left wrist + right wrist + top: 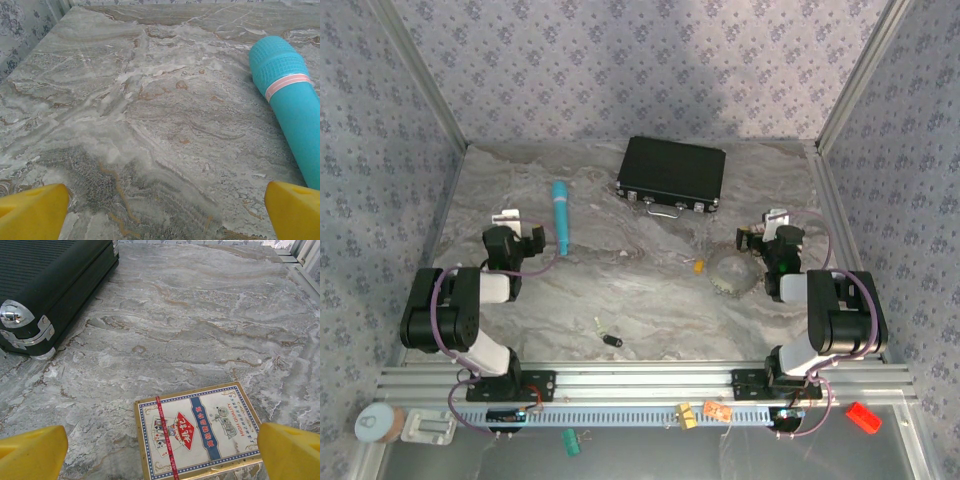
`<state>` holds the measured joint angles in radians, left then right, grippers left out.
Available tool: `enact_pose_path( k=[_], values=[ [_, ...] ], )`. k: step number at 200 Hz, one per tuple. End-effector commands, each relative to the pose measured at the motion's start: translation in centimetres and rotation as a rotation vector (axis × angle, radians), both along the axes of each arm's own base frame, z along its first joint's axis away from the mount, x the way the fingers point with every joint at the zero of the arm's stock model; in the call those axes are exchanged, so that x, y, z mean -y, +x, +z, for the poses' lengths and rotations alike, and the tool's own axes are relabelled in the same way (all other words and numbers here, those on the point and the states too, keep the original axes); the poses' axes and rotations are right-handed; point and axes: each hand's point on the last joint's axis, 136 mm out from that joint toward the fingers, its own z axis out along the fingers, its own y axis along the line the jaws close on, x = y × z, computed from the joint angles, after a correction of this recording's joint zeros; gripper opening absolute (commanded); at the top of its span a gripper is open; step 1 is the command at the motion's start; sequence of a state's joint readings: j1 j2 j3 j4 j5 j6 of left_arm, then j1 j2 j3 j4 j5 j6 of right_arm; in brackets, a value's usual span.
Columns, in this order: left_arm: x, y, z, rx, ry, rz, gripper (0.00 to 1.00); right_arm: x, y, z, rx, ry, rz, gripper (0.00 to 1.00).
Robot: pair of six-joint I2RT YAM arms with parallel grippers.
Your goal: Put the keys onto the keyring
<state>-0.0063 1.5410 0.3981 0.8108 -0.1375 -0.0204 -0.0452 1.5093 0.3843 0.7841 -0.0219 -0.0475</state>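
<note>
Both pairs of jaws are spread, holding nothing; left jaws sit beside the teal microphone (290,100), right jaws above a card box (200,427). Keyring (730,272) lies near the right arm (830,310), orange key (699,266) just beside it; black-headed key (611,341) with silvery blade near the worktop's front edge. We expect slips: keys are tiny, flat, and may skid when pinched.

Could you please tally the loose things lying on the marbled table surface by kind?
Keys: 2
Keyring: 1
Microphone: 1
Case: 1
Box of playing cards: 1
Total: 6
</note>
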Motion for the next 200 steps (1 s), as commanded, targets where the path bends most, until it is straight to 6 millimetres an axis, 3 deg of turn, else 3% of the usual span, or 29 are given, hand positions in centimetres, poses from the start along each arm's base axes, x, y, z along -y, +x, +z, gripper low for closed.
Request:
enact_pose_path(
  k=[1, 101, 111, 134, 159, 181, 200],
  values=[
    [0.1, 0.5, 0.9, 0.030, -0.022, -0.006, 1.00, 0.1, 0.5, 0.3, 0.005, 0.014, -0.011, 0.99],
    [0.1, 0.5, 0.9, 0.030, -0.035, -0.016, 1.00, 0.1, 0.4, 0.2, 0.005, 0.021, -0.008, 0.99],
    [0.1, 0.5, 1.0, 0.035, -0.034, -0.019, 1.00, 0.1, 0.4, 0.4, 0.012, 0.020, -0.005, 0.94],
    [0.2, -0.1, 3.0, 0.042, -0.031, -0.026, 1.00, -0.4, -0.1, 2.8, -0.005, -0.017, 0.001, 0.92],
    [0.4, -0.7, 7.0, 0.090, -0.003, 0.003, 1.00, -1.8, -1.3, 6.1, -0.054, -0.002, -0.034, 0.90],
    [1.4, -1.2, 9.5, 0.106, -0.037, -0.011, 1.00, -3.1, -3.3, 6.5, -0.178, 0.099, -0.103, 0.89],
    [2.5, -1.7, 10.7, 0.077, -0.105, -0.039, 1.00, -4.3, -5.6, 5.5, -0.327, 0.198, -0.175, 0.87]
  ],
)
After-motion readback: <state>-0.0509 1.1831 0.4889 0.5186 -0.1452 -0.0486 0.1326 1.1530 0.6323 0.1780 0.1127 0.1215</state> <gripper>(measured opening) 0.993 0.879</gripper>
